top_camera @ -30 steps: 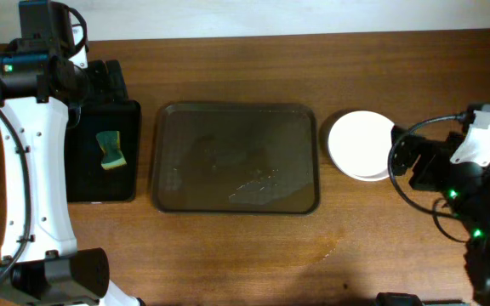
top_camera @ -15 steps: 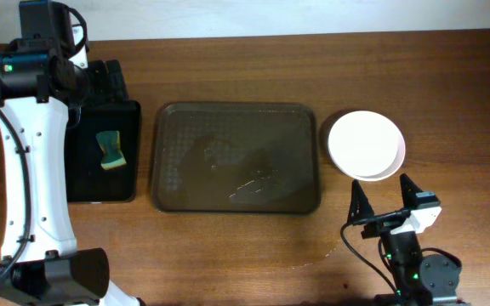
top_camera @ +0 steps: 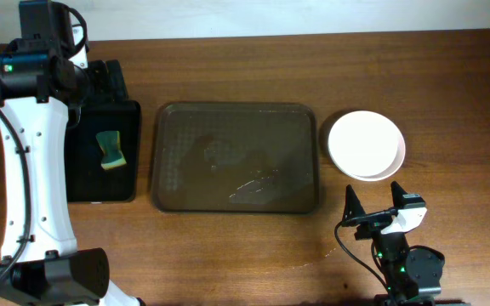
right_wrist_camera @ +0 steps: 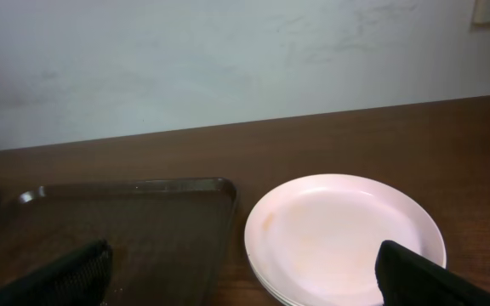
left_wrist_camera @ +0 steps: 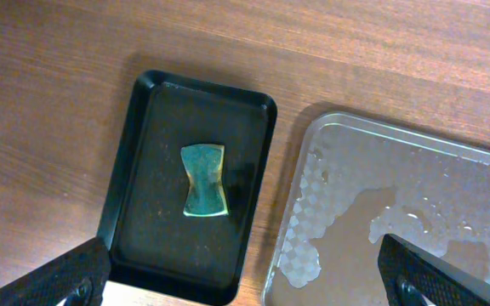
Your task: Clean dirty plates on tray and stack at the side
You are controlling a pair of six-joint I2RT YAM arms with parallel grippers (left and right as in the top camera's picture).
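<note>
The white plates (top_camera: 366, 145) sit stacked on the table just right of the dark brown tray (top_camera: 235, 158), which holds no plates and has a wet film on it. The stack also shows in the right wrist view (right_wrist_camera: 344, 239), next to the tray's rim (right_wrist_camera: 143, 185). My right gripper (top_camera: 377, 204) is open and empty, low at the table's front edge, pointing toward the stack. My left gripper (left_wrist_camera: 245, 276) is open and empty, high above the black tray (left_wrist_camera: 143, 170) and the brown tray's left edge (left_wrist_camera: 313, 170).
A narrow glossy black tray (top_camera: 102, 153) at the left holds a green sponge (top_camera: 111, 150), also in the left wrist view (left_wrist_camera: 203, 180). A damp mark lies on the wood (top_camera: 326, 251) in front of the brown tray. A pale wall stands behind the table.
My right arm has drawn back from beside the plate stack to the table's front edge and has settled a little lower and leftward. The left arm, plates and trays have not moved.
</note>
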